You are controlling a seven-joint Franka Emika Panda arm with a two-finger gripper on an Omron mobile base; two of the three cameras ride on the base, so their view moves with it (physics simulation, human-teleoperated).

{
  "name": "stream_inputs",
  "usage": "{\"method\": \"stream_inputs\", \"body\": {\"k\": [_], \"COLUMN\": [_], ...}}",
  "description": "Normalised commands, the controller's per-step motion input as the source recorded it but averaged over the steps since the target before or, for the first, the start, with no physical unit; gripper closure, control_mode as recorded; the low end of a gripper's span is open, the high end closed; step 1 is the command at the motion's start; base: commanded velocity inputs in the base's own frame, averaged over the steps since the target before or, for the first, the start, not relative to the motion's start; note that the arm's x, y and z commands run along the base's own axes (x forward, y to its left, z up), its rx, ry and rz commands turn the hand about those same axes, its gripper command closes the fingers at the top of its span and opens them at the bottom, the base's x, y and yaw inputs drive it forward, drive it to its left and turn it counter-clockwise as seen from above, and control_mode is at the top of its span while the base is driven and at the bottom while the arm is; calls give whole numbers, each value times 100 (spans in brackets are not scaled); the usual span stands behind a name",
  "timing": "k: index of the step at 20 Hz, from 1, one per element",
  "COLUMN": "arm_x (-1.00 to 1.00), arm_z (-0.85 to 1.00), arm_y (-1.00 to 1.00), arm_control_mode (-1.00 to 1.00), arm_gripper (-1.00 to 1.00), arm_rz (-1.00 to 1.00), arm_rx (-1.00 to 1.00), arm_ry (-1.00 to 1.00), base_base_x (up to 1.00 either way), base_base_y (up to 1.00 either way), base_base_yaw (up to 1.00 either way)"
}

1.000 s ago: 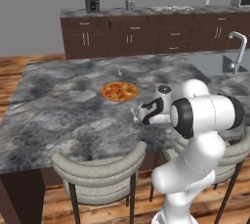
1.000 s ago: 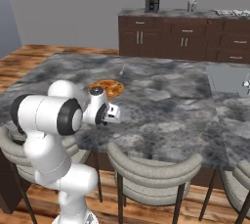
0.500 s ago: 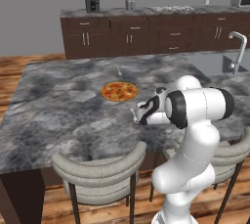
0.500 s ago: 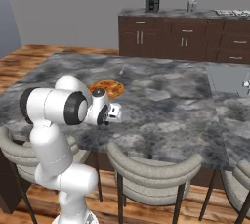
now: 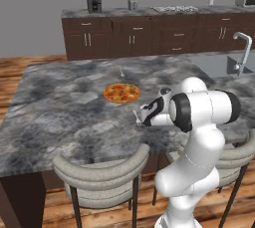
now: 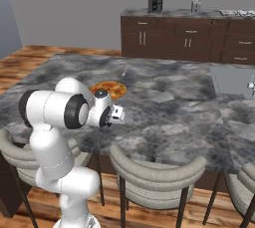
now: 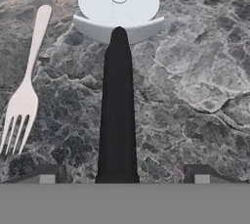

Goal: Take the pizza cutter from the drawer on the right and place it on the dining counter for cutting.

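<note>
Saw the gripper (image 7: 124,175) spread wide, its two tips on each side of the black handle and not touching it. Found the pizza cutter (image 7: 117,96) lying flat on the dining counter (image 7: 195,71), round white wheel at the far end. Spotted a pale fork (image 7: 24,96) just beside it. Noticed the pizza (image 5: 122,92) near the hand.

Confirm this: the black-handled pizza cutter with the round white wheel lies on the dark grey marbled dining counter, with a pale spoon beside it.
Not quite: in the hand view the pale utensil beside the black-handled pizza cutter with the round white wheel is a fork with tines, not a spoon. The rest stands: the cutter lies on the dark grey marbled dining counter.
</note>
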Motion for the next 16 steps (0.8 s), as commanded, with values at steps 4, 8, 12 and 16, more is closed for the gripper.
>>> {"method": "stream_inputs", "body": {"k": [4, 8, 12, 16], "arm_x": [-6, -45, -97, -100], "arm_z": [70, 96, 86, 84], "arm_y": [-2, 0, 0, 0], "arm_control_mode": [-100, -100, -100, -100], "arm_gripper": [-100, -100, -100, -100], "arm_rz": [0, -2, 0, 0], "arm_rx": [-1, -1, 0, 0], "arm_ry": [0, 0, 0, 0], "base_base_x": [0, 0, 0, 0], "base_base_y": [0, 0, 0, 0], "base_base_yaw": [0, 0, 0, 0]}}
